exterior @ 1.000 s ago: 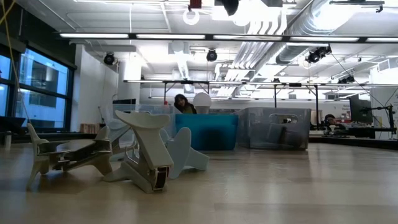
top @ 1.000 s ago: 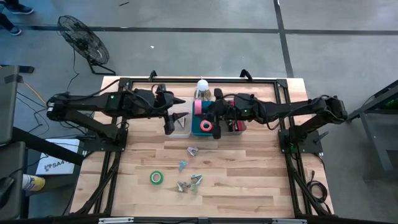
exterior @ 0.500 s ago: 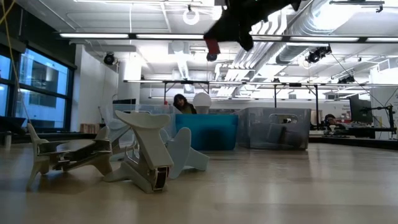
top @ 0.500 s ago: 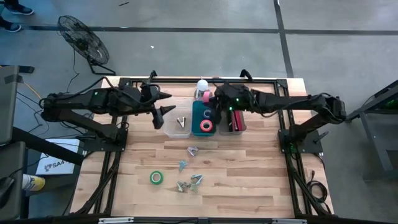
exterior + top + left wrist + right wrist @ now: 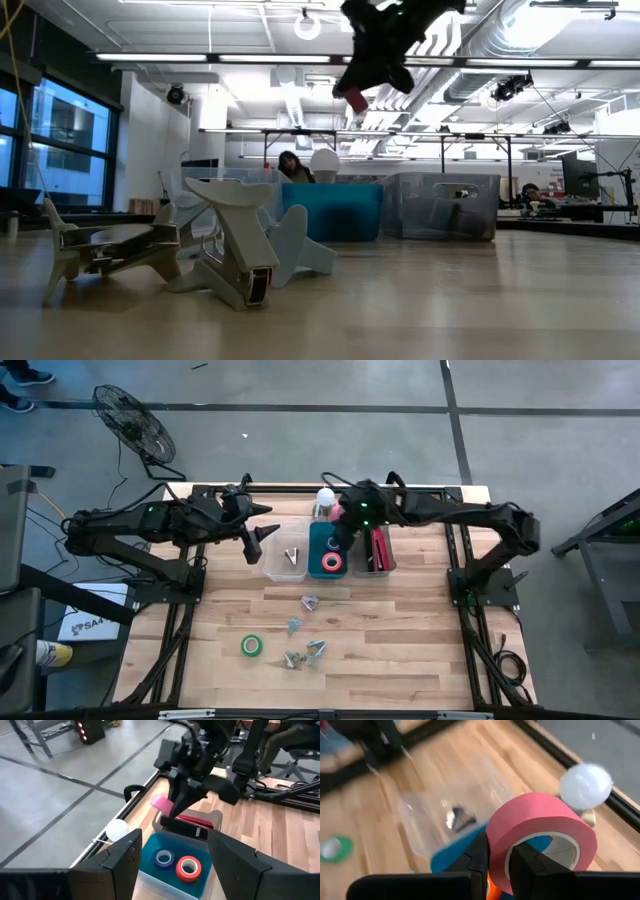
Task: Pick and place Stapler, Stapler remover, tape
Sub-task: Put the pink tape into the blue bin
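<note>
At the far edge of the desk [image 5: 400, 660] we hold a pink tape roll [image 5: 540, 835] in the right gripper [image 5: 343, 523], its jaws pinched tight on the roll's wall, one finger inside the pale hollow core and one outside. The roll hangs edge-up above the far end of the teal bin [image 5: 328, 550], which is where we judge it belongs: a red roll [image 5: 188, 868] and a purple roll [image 5: 163, 859] already lie flat in there, so the coming move looks like a short drop straight down.

Just beside the teal bin, on the side toward the desk's right edge, the red stapler [image 5: 380, 548] lies in a clear bin [image 5: 216, 817], its long axis running from the far edge toward the near one. On the other side a second clear bin [image 5: 287, 560] holds one silvery staple remover [image 5: 293, 555].

Our left gripper [image 5: 262, 538] waits just off that bin, toward the left edge, with its jaws spread wide and nothing between them. It is the nearer arm to what remains loose: a glossy green roll [image 5: 251, 646] lying flat toward the near edge, and four small claw-shaped removers [image 5: 303, 645] scattered on the pale wood planks near the desk's middle.
</note>
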Available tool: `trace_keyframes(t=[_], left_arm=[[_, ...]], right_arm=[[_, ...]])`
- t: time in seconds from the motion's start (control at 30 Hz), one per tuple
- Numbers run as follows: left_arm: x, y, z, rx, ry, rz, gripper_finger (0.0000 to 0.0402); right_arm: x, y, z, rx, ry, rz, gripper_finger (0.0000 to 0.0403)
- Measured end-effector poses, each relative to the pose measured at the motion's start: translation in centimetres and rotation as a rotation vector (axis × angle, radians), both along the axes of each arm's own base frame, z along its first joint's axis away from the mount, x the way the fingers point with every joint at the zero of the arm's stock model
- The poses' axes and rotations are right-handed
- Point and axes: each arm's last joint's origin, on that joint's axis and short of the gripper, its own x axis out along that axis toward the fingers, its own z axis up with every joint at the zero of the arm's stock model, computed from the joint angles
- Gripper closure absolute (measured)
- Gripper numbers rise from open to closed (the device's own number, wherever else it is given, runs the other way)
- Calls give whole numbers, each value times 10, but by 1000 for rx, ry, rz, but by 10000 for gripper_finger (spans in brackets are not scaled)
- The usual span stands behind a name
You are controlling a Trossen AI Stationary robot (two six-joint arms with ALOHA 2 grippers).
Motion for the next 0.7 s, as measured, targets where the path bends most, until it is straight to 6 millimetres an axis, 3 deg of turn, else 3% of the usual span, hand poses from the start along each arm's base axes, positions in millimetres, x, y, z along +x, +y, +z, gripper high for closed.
trace_keyframes(t=[0.27,0.5,0.7], left_arm=[[0,0,-1,4,10,0,179],[-1,0,-2,3,28,1,179],[-1,0,-3,4,38,1,179]], right_arm=[[38,-14,-13,74,347,68,365],[71,-22,-38,134,524,105,365],[86,-24,-66,180,610,120,365]])
